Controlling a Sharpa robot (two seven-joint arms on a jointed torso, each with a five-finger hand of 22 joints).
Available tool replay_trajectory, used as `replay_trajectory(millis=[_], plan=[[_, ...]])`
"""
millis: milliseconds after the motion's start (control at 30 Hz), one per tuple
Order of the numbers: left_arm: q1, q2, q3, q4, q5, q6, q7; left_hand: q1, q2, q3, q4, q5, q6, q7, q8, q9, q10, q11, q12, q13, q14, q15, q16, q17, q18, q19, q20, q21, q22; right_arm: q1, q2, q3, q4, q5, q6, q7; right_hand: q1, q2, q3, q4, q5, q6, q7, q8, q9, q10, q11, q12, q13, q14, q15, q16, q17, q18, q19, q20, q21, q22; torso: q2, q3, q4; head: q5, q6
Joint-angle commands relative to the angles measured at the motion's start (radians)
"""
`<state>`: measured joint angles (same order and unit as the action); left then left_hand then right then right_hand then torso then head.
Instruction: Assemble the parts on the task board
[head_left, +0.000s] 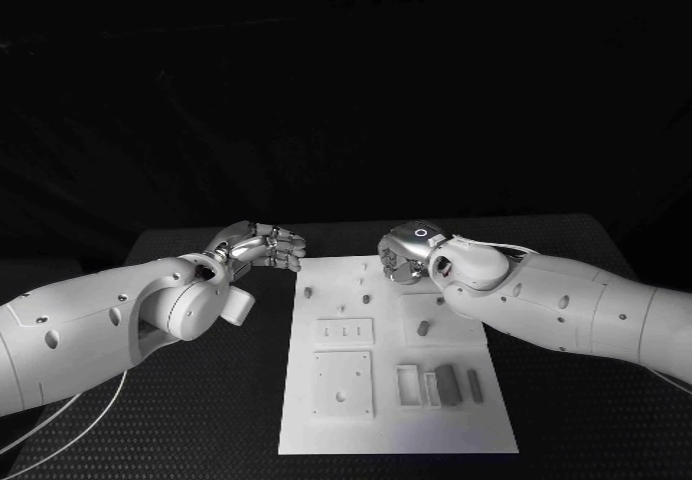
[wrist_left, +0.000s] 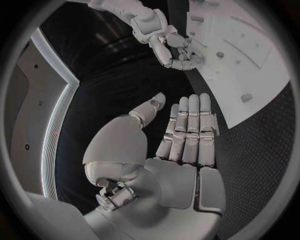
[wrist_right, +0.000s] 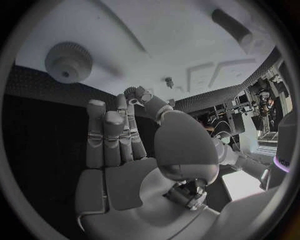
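Observation:
The white task board (head_left: 397, 420) lies lengthwise in the middle of the black table. Near its right edge lie two grey bars (head_left: 449, 381) beside a white frame (head_left: 410, 385), and a small grey peg (head_left: 424, 326) stands further up. My left hand (head_left: 264, 246) hovers beside the board's far left corner, its fingers (wrist_left: 190, 125) straight and nothing in the palm. My right hand (head_left: 411, 250) hangs over the board's far end, fingers (wrist_right: 106, 135) curled and holding a small part. Below it a grey gear (wrist_right: 67, 61) and a small pin (wrist_right: 169, 81) sit on the board (wrist_right: 156, 35).
Two recessed square plates (head_left: 343, 385) with small holes occupy the board's left half. The right hand (wrist_left: 178, 50) is seen above the board (wrist_left: 256, 65) from the left wrist. Bare black table surrounds the board on both sides.

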<state>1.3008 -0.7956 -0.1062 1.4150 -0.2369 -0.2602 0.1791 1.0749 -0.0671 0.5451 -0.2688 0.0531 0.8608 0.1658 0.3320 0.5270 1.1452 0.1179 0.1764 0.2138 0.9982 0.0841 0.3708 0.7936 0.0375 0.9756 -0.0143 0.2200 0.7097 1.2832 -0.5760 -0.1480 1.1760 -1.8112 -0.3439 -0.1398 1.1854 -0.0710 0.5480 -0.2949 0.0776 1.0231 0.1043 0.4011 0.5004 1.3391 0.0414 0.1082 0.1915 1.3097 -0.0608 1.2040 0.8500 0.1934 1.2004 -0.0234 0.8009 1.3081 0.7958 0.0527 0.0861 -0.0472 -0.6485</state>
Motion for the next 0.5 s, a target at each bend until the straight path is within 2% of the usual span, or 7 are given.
replay_trajectory(millis=[33, 233, 500], plan=[[0.001, 0.005, 0.001, 0.001, 0.005, 0.013, 0.007, -0.006, -0.002, -0.002, 0.004, 0.000, -0.003, 0.007, -0.005, -0.001, -0.003, 0.001, -0.005, 0.002, 0.001, 0.004, -0.005, 0.001, 0.002, -0.004, 0.002, -0.004, 0.001, -0.001, 0.016, -0.001, -0.005, -0.048, -0.042, -0.050, 0.015, 0.008, 0.005, 0.001, 0.003, 0.008, 0.000, -0.005, 0.002, 0.015, 0.000, 0.001, 0.003, -0.001, -0.009, 0.005, 0.002, 0.068, 0.000, -0.004, 0.006, 0.025, 0.002, 0.0014, -0.0001, 0.002, 0.005], [0.001, 0.007, 0.001, -0.001, 0.005, 0.012, 0.007, -0.007, -0.002, -0.002, 0.004, 0.000, -0.003, 0.007, -0.005, 0.000, -0.003, 0.001, -0.005, 0.002, 0.001, 0.004, -0.005, 0.002, 0.002, -0.004, 0.002, -0.004, 0.001, 0.000, 0.052, -0.001, -0.020, -0.064, -0.046, -0.084, 0.014, 0.007, 0.006, 0.001, 0.003, 0.012, 0.000, -0.007, 0.003, 0.018, -0.001, 0.000, 0.005, -0.002, -0.010, 0.011, 0.004, 0.068, 0.000, -0.004, 0.010, 0.024, 0.003, 0.0014, -0.0012, 0.005, 0.010], [0.001, 0.019, 0.001, -0.009, 0.005, 0.014, 0.008, -0.007, -0.002, -0.002, 0.005, 0.000, -0.003, 0.008, -0.005, 0.000, -0.003, 0.001, -0.006, 0.003, 0.002, 0.004, -0.006, 0.003, 0.002, -0.004, 0.002, -0.004, 0.002, -0.001, 0.089, -0.002, -0.048, -0.067, -0.045, -0.083, 0.013, 0.007, 0.007, 0.001, 0.003, 0.012, 0.000, -0.008, 0.003, 0.018, -0.001, -0.001, 0.005, -0.002, -0.010, 0.013, 0.006, 0.068, 0.000, -0.004, 0.013, 0.024, 0.004, 0.0013, 0.0044, 0.008, 0.012]])
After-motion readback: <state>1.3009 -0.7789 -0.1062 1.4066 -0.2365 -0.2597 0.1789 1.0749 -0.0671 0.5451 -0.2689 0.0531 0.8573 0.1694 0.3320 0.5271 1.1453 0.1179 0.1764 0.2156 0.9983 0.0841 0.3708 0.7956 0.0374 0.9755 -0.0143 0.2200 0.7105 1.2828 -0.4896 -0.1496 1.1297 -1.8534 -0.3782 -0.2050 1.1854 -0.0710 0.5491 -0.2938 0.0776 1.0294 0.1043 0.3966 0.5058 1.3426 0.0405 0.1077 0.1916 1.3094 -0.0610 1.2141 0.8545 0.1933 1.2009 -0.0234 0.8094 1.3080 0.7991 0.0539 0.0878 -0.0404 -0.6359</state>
